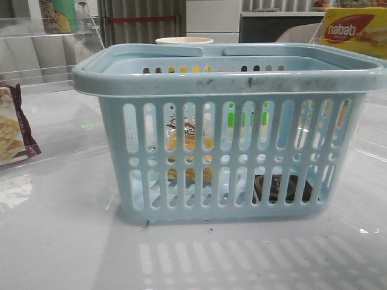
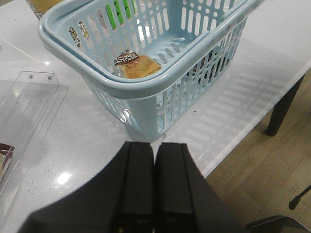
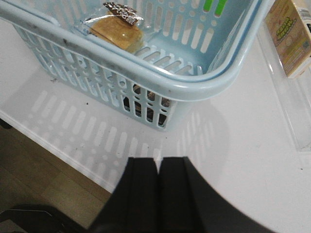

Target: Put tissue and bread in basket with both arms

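Note:
The light-blue basket stands mid-table. The bread lies inside it, seen through the slots; it also shows in the left wrist view and the right wrist view. The dark tissue pack lies on the basket floor at the right, also glimpsed through the slots in the right wrist view. My left gripper is shut and empty, above the table just outside a basket corner. My right gripper is shut and empty, outside the basket wall near the table's front edge.
A maroon-edged cracker packet lies at the left. A yellow Nabati box stands back right, a cup behind the basket. A clear acrylic stand is left of the basket. The table edge drops to a wooden floor.

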Controlling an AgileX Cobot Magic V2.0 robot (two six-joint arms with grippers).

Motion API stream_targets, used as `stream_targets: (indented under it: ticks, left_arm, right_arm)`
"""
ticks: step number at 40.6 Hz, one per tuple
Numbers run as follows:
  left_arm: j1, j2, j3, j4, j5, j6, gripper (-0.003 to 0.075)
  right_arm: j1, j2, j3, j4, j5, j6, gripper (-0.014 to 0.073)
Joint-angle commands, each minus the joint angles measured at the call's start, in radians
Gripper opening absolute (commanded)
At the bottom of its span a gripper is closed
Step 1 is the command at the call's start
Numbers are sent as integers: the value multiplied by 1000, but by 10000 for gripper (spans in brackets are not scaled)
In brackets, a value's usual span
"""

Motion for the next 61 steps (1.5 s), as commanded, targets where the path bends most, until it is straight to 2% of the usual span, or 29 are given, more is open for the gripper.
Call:
stream_targets:
  ticks: [1, 5, 8, 15, 21, 26, 33, 37, 61]
  left_arm:
    - [6, -15, -26, -13, -80, -8, 91]
    - [68, -54, -11, 2, -90, 1, 91]
    - [141, -110, 39, 2, -173, 1, 91]
    - [336, -290, 274, 0, -430, 1, 91]
    - [479, -442, 471, -9, -564, 1, 91]
    - [556, -531, 603, -12, -667, 0, 91]
    - [616, -590, 718, -55, -816, 0, 91]
    - [642, -618, 751, -55, -855, 0, 91]
    - [656, -624, 749, -51, -839, 0, 91]
  right_arm:
    - [-2, 0, -26, -10, -61, -7, 28]
    - [-2, 0, -26, -10, -61, -7, 28]
    - [-2, 0, -26, -10, -61, -7, 28]
    - [-2, 0, -26, -10, -61, -7, 28]
    - [-2, 0, -26, -10, -61, -7, 28]
    - [-2, 0, -26, -10, -61, -7, 28]
    - [-2, 0, -26, -10, -61, -7, 28]
    - [-2, 0, -26, -10, -61, -7, 28]
    - [-2, 0, -26, -10, -56, -7, 28]
